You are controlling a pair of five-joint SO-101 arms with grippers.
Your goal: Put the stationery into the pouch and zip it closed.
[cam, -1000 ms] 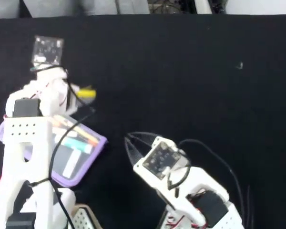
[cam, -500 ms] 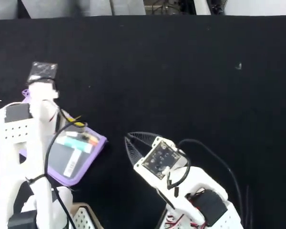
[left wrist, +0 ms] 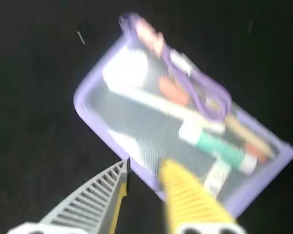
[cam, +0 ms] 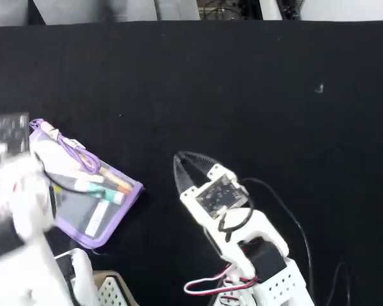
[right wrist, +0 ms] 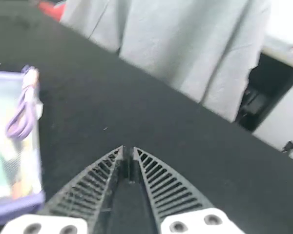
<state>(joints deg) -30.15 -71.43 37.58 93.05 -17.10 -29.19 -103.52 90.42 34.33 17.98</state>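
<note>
Most of the job is looking done: the stationery (cam: 97, 186) is sitting inside the purple pouch (cam: 83, 213), which is lying at the left side of the table (cam: 255, 95). I'm hovering my left gripper (left wrist: 145, 166) over the pouch's edge, slightly parted and carrying nothing. My right gripper (right wrist: 128, 152) is sitting pinched together and empty, beside the pouch. I'm not managing to tell whether the zip is fully closed, so I'm treating that as what's left.

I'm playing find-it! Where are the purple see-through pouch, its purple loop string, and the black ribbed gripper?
purple see-through pouch (left wrist: 136, 129), left wrist view, its mesh front.
purple loop string (left wrist: 198, 78), left wrist view, the cord's middle.
black ribbed gripper (right wrist: 129, 151), right wrist view, between its fingertips.
</note>
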